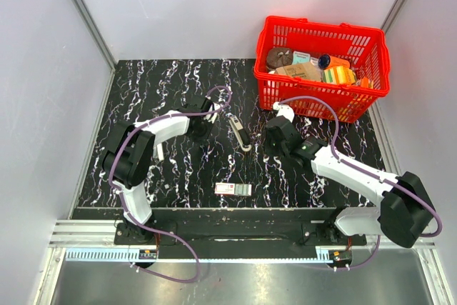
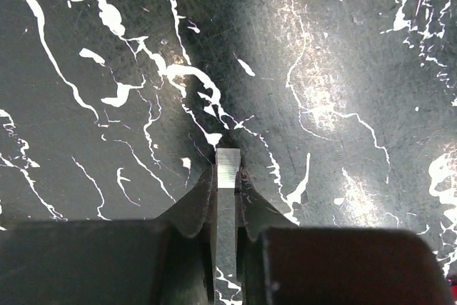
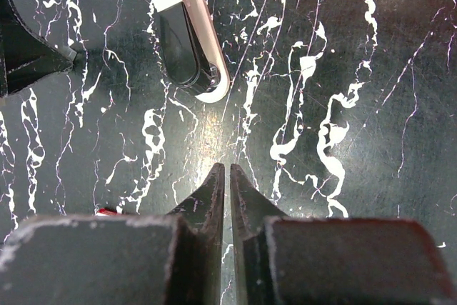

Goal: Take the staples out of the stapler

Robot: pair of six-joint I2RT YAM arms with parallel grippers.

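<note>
Your left pincer (image 2: 227, 171) pinches a silvery staple strip (image 2: 228, 158), your right pincer (image 3: 227, 171) is pressed together empty, and the white stapler (image 1: 240, 133) lies on the worktop (image 1: 178, 83) near the red basket (image 1: 325, 106).

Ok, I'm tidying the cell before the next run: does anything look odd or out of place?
Only one thing: the left gripper is shut on a thin silvery strip, possibly staples, held apart from the stapler. Nothing looks spilled or broken.
</note>
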